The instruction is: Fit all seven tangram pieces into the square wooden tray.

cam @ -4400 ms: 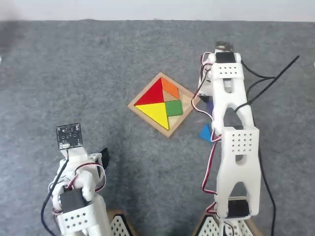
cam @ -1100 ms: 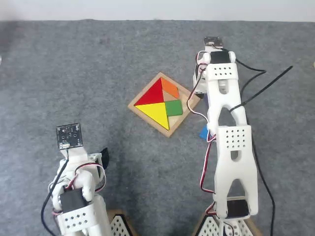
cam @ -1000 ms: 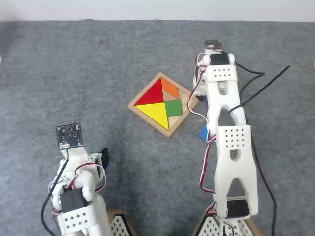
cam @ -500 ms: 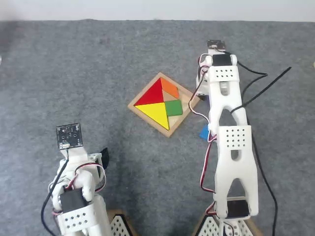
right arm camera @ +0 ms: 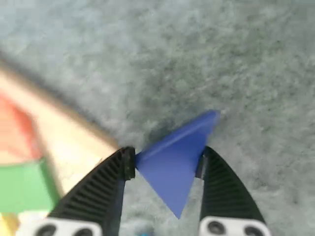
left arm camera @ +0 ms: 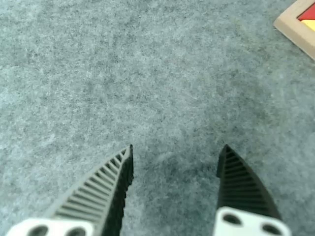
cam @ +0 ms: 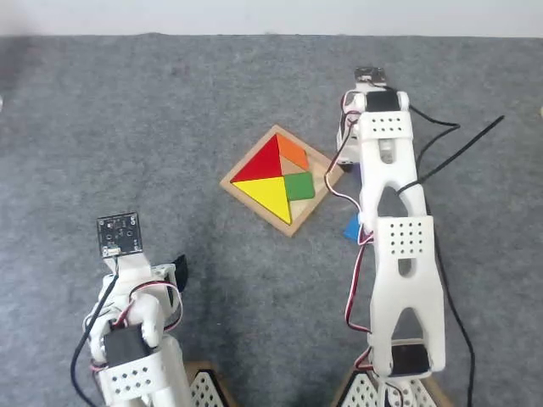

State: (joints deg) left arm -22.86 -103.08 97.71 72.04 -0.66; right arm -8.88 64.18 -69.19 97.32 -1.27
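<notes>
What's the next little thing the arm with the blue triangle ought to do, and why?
Probably lift the blue triangular piece and swing it towards the square wooden tray. The right gripper is closed on it from both sides, beside the tray's rim over the grey carpet, and bare wood shows next to the green piece.

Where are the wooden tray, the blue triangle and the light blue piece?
wooden tray (cam: 321, 175), high view, bare wood inside.
blue triangle (right arm camera: 172, 167), right wrist view, face centre.
light blue piece (cam: 351, 227), high view, visible face.
</notes>
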